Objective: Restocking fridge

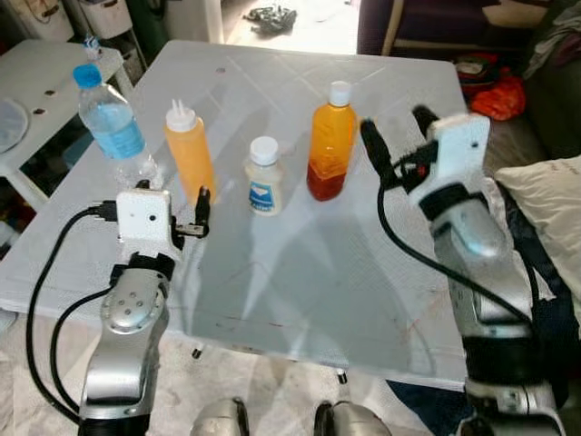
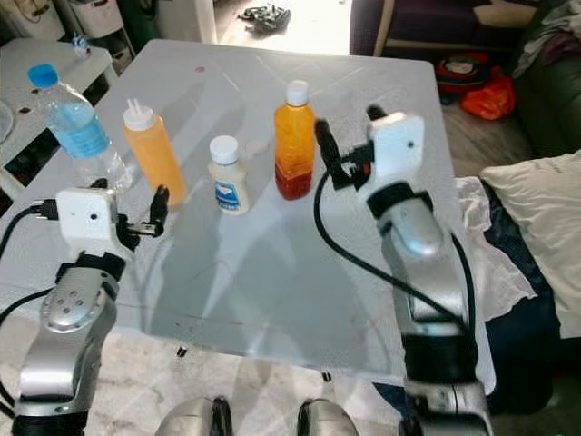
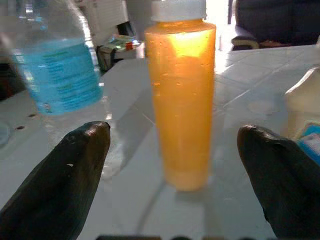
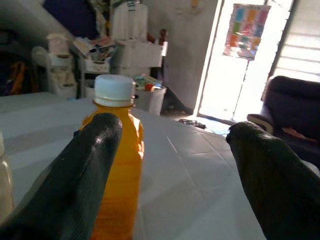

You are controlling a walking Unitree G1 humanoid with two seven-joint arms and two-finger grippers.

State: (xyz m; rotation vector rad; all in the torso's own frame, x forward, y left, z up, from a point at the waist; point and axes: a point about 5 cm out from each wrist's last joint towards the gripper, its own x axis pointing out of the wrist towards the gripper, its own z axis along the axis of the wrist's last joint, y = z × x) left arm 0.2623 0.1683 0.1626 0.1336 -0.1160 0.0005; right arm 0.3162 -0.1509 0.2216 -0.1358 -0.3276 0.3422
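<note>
Four bottles stand in a row on the white table (image 1: 309, 272). From the left they are a water bottle (image 1: 107, 123) with a blue cap, an orange squeeze bottle (image 1: 188, 150), a small white bottle (image 1: 263, 177), and an orange juice bottle (image 1: 331, 145) with a white cap. My left gripper (image 1: 177, 198) is open just in front of the squeeze bottle (image 3: 182, 100), which stands between its fingers' lines. The water bottle (image 3: 55, 65) is beside it. My right gripper (image 1: 399, 136) is open, raised just right of the juice bottle (image 4: 120, 165); one finger partly hides that bottle.
A second white table (image 1: 36, 82) stands at the left. A cushion (image 1: 545, 191) and dark furniture lie at the right, with a red bag (image 1: 497, 95) on the floor beyond. The near half of the main table is bare.
</note>
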